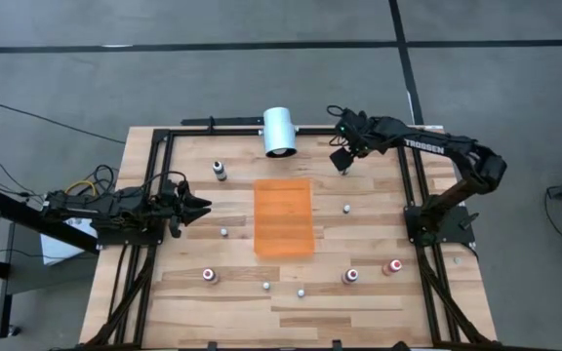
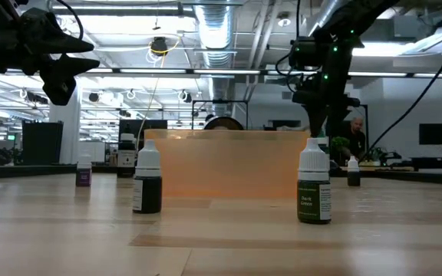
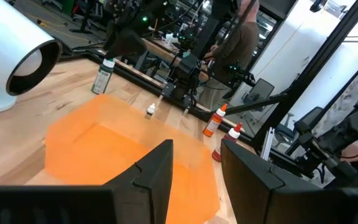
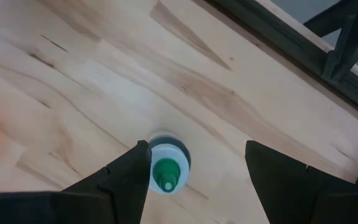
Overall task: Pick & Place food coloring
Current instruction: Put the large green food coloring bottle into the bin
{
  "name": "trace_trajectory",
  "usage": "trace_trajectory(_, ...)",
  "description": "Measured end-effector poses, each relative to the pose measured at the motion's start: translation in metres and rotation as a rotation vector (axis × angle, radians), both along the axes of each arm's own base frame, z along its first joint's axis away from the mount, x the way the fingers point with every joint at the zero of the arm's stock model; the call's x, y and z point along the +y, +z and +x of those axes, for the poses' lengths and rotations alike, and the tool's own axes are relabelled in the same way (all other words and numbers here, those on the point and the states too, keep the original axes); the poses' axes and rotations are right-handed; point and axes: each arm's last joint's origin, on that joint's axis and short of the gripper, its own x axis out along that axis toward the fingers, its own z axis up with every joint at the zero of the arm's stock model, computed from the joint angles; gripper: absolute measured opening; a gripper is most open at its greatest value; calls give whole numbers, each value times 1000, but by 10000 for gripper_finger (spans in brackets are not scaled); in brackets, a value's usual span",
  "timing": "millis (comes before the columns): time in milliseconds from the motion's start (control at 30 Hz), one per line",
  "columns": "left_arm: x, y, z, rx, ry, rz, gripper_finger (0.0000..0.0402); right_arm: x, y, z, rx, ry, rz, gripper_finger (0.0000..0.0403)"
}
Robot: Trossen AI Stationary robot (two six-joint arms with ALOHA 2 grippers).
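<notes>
My right claw [image 4: 194, 171] spread wide, poised straight above a green-tipped bottle [image 4: 165, 171], fingers clear of it, my left claw [image 1: 200, 206] narrow, empty, beside the orange bin [image 1: 283, 216]

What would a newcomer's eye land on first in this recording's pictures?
Probably the orange rectangular bin at the middle of the wooden table, with a big white cylinder lying just beyond it. Then the right claw, open and poised straight above a tiny green-capped bottle, while small food coloring bottles dot the tabletop.
</notes>
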Motion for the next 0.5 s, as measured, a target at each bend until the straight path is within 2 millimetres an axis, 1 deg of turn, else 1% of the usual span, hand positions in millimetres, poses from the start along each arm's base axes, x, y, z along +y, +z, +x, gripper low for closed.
trace_trajectory(133, 0, 0, 0, 0, 0, 0, 126, 0, -1, -3, 14, -7, 13, 250)
trace_trajectory(267, 0, 0, 0, -1, 1, -1, 126, 0, -6, -3, 23, -1, 49, 249)
trace_trajectory(333, 0, 0, 0, -4, 1, -1, 126, 2, -13, -2, 57, 5, 72, 249)
trace_trajectory(433, 0, 0, 0, -4, 3, -1, 126, 1, -16, 2, 58, 12, 74, 249)
trace_trajectory(500, 0, 1, 0, -8, 3, -1, 126, 0, -22, 4, 76, 12, 90, 249)
